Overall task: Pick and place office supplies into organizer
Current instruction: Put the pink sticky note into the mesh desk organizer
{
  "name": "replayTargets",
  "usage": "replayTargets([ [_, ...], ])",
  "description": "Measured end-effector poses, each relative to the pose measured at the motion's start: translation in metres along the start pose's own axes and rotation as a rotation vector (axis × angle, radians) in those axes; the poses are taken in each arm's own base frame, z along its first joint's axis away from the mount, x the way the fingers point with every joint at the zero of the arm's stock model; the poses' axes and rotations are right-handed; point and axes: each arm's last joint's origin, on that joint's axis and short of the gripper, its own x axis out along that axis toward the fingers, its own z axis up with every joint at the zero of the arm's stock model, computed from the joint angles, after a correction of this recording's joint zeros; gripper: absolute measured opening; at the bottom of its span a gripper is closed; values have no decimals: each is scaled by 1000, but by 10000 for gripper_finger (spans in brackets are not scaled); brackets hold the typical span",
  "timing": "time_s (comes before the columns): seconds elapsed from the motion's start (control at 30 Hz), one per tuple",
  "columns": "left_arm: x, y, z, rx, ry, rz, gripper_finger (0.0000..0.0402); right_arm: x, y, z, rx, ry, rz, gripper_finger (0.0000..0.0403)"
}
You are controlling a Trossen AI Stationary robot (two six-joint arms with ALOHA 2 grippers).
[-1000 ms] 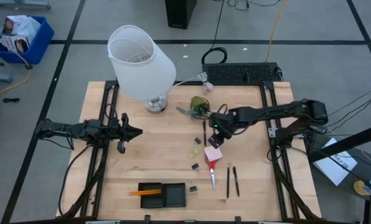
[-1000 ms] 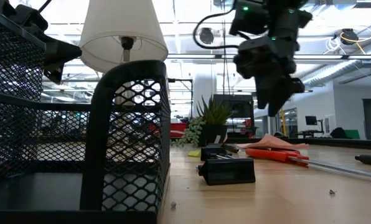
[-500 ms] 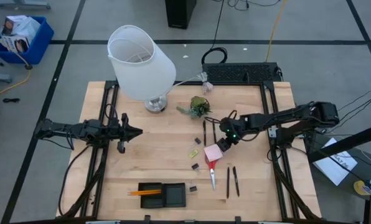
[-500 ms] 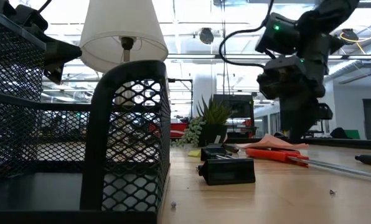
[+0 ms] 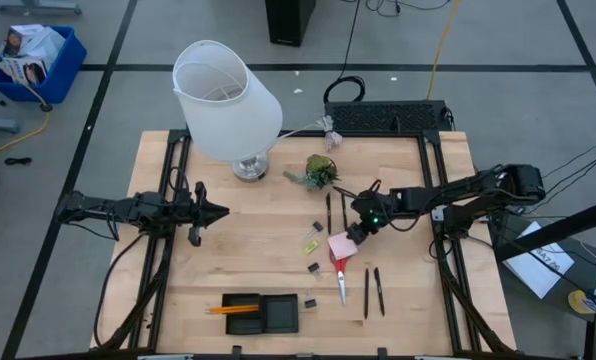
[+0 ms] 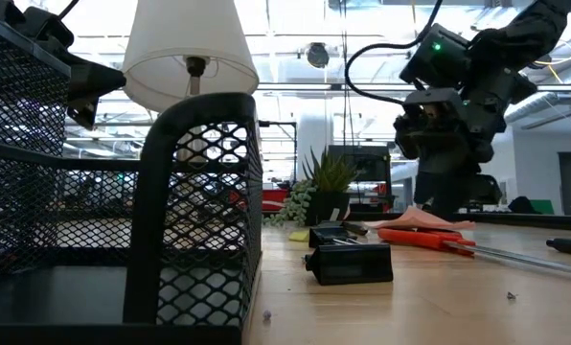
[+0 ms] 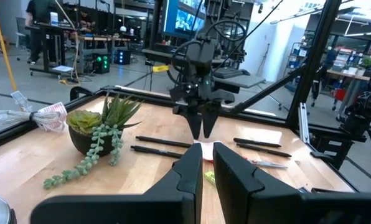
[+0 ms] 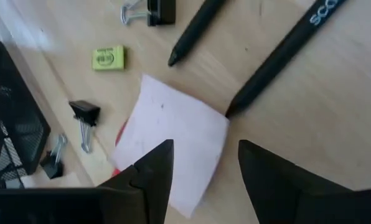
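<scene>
The pink square sticky-note pad [image 5: 342, 247] lay flat on the pale wooden worktop [image 5: 268, 215], directly below the right tool [image 5: 357, 231], whose two dark fingers [image 8: 149, 175] stood spread apart over the pad's edge with nothing between them. The pad rested partly on the red-handled scissors [image 5: 340, 275], whose blades pointed away from the tool. Two black pens [image 5: 373, 291] lay side by side just beyond the scissors, and two more black pens [image 8: 279, 59] lay close beside the tool, one tip touching the pad's corner. A small yellow-green rectangular piece [image 8: 108, 57] and small black binder clips [image 8: 86, 114] sat near the pad on the side away from the right arm. Farther off from the tool, the low black mesh organizer tray [image 5: 261, 313] held thin orange pencils [image 5: 230, 310]. A small green potted plant [image 5: 319, 171] stood behind the tool, a white-shaded lamp [image 5: 226, 100] beyond it. The left tool [image 5: 216, 211] hung well apart, pinched narrow and empty.
</scene>
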Motion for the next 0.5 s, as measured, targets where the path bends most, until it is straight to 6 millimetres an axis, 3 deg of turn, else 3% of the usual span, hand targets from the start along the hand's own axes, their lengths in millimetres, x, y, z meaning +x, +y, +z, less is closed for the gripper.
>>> replayTargets([
  [0.5,0,0,0,0,1,0,42,6,-2,3,1,-33,-23,169],
])
